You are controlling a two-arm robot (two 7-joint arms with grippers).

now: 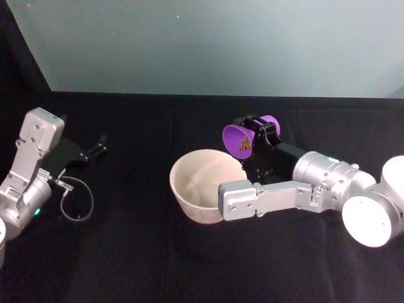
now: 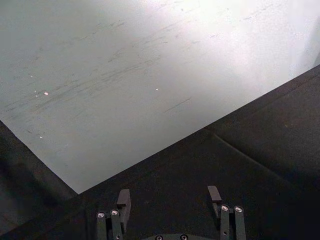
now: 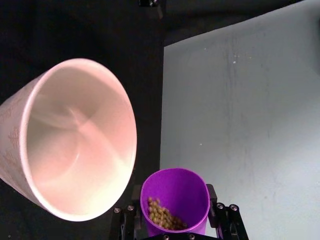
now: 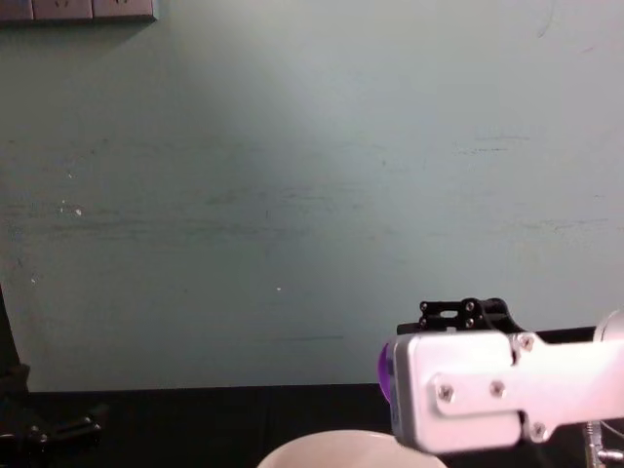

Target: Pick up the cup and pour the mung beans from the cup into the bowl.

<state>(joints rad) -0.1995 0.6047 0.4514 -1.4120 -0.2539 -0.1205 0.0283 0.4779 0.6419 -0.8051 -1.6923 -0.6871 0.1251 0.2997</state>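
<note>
My right gripper (image 1: pixel 255 128) is shut on the purple cup (image 1: pixel 240 139), which is tipped on its side with its mouth facing the bowl (image 1: pixel 180 180). The cup hangs just above and behind the bowl's far right rim. Mung beans (image 3: pixel 165 216) lie against the cup's (image 3: pixel 175 192) lower inner wall in the right wrist view, still inside it. The bowl's (image 3: pixel 30 120) pale pinkish-white inside looks bare. In the chest view a sliver of the cup (image 4: pixel 383 369) shows behind the right arm, above the bowl's rim (image 4: pixel 331 444). My left gripper (image 2: pixel 170 197) is open at the table's left side.
A black cloth (image 1: pixel 126 252) covers the table, and a pale green wall (image 1: pixel 221 44) rises behind it. A thin cable loop (image 1: pixel 77 201) lies by the left arm. The right forearm (image 1: pixel 278 196) crosses in front of the bowl's right side.
</note>
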